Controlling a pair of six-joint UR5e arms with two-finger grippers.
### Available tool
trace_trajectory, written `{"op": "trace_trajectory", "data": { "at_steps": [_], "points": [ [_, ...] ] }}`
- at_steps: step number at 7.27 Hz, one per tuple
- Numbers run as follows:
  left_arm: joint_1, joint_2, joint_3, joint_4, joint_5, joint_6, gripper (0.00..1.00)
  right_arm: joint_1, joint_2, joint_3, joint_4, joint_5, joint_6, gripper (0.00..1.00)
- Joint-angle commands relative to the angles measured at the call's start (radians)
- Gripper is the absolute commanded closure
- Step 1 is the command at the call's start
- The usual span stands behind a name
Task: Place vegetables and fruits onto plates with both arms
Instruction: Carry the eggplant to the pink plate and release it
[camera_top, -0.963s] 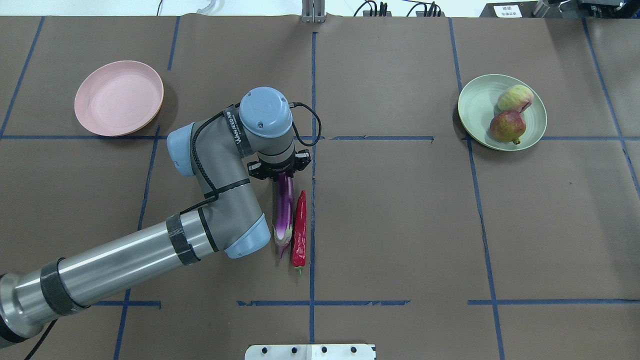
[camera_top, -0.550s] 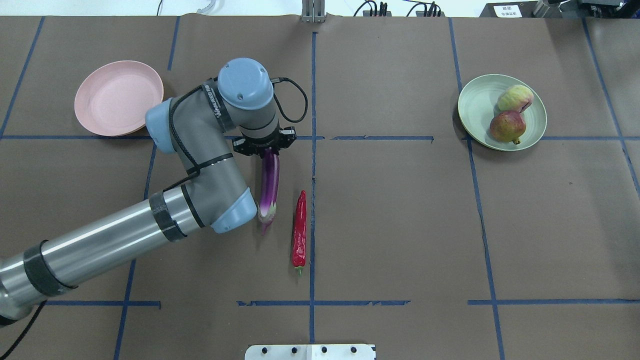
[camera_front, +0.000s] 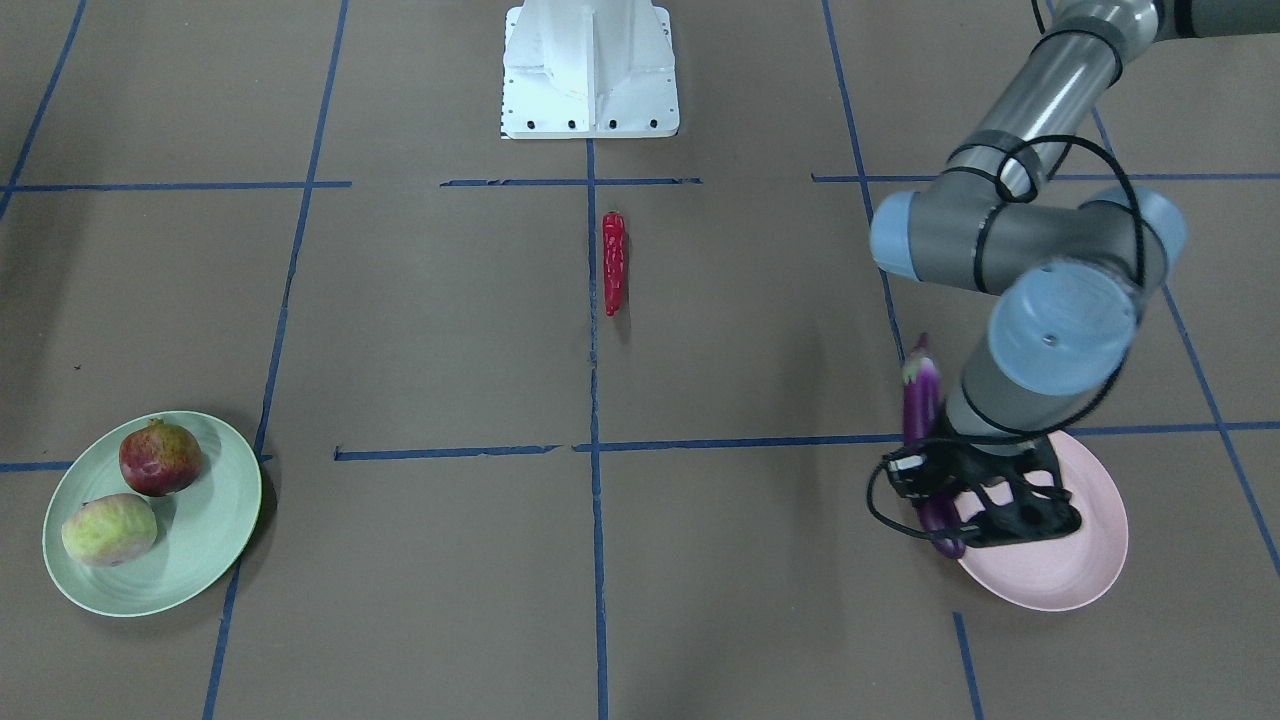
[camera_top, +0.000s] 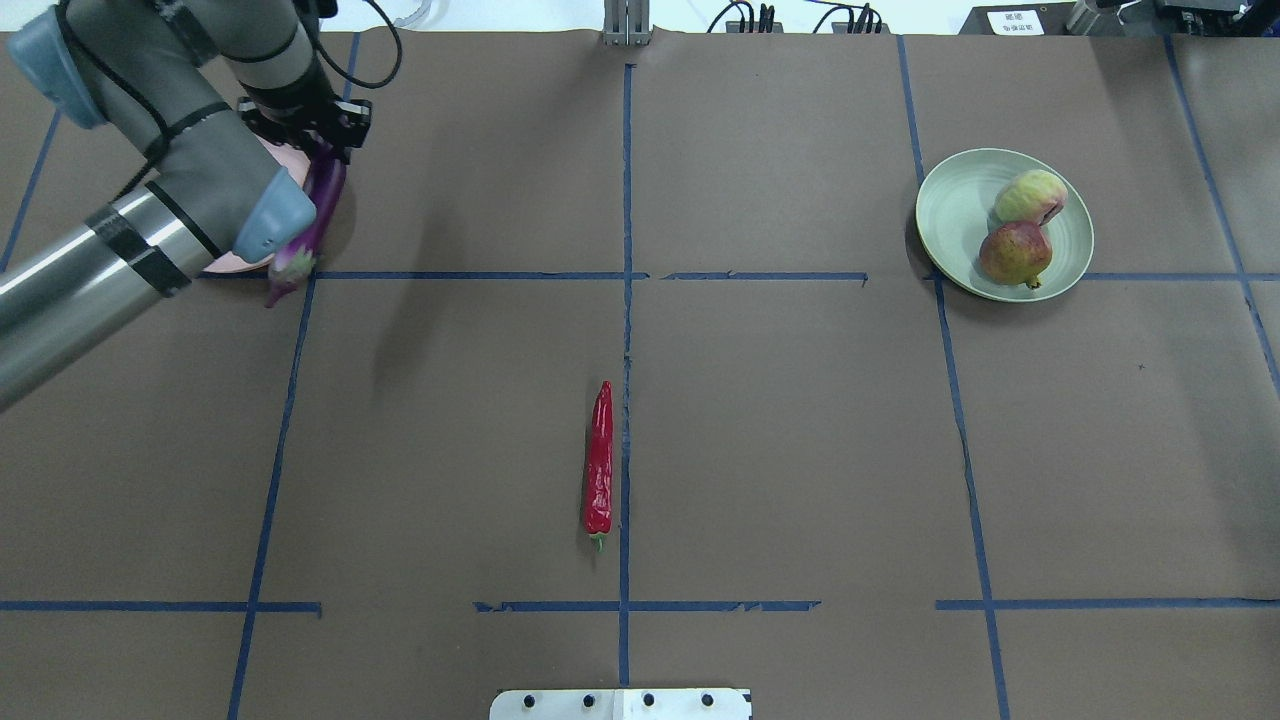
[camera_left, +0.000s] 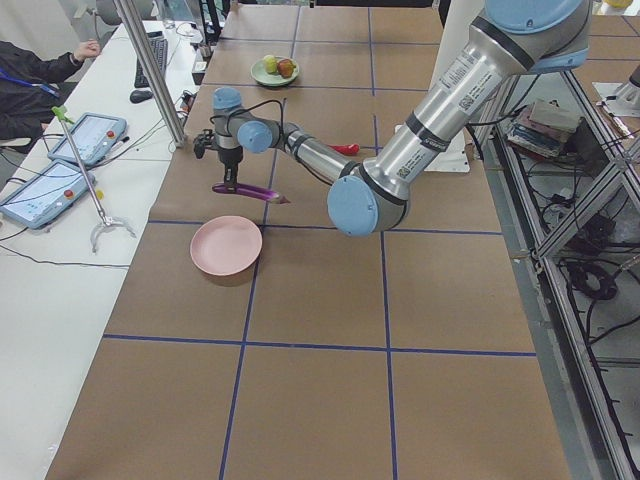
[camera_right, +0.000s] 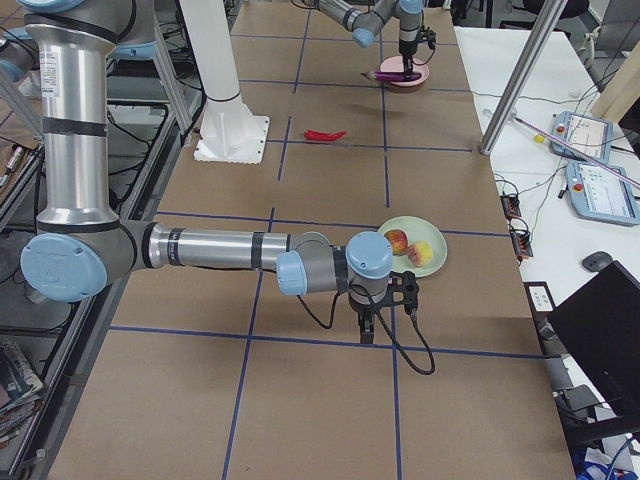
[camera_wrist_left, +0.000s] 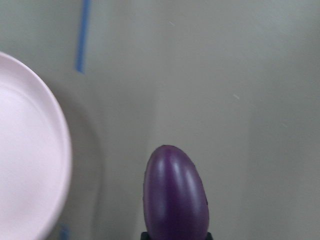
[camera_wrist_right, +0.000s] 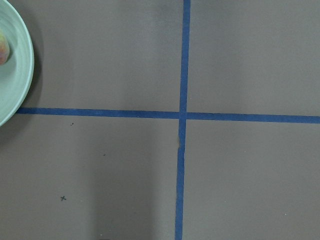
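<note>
My left gripper (camera_top: 318, 140) is shut on the purple eggplant (camera_top: 312, 215) and holds it in the air over the near-right edge of the pink plate (camera_top: 235, 265). In the front view the eggplant (camera_front: 921, 395) hangs level from the gripper (camera_front: 945, 500) beside the pink plate (camera_front: 1060, 570). The left wrist view shows the eggplant's tip (camera_wrist_left: 175, 195) next to the plate (camera_wrist_left: 25, 160). The red chili (camera_top: 599, 465) lies on the table's middle. The mint green plate (camera_top: 950, 200) holds the yellow-green fruit (camera_top: 1030, 196) and the dark red fruit (camera_top: 1014, 253). My right gripper (camera_right: 385, 300) hovers near that plate; I cannot tell whether it is open or shut.
The white base block (camera_top: 620, 703) sits at the table's near edge. Blue tape lines cross the brown table cover. A metal post (camera_left: 150, 70) and a side table with tablets (camera_left: 60, 180) stand beyond the far edge.
My left arm has carried the eggplant from beside the chili, far and to the left, to the pink plate's edge. The chili and the fruits have not moved.
</note>
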Motion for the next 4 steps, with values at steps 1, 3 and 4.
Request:
{"op": "trace_trajectory", "data": {
  "at_steps": [1,3,4],
  "points": [
    [-0.059,0.041,0.174,-0.158,-0.006,0.137,0.9,-0.001,0.0,-0.001,0.0,0.002,0.0,0.0],
    [-0.059,0.055,0.185,-0.201,-0.009,0.14,0.0,-0.001,0.0,-0.001,0.002,0.002,0.0,0.0],
    [-0.059,0.052,0.168,-0.19,-0.033,0.14,0.0,-0.001,0.0,-0.001,0.002,0.002,0.0,0.0]
  ]
}}
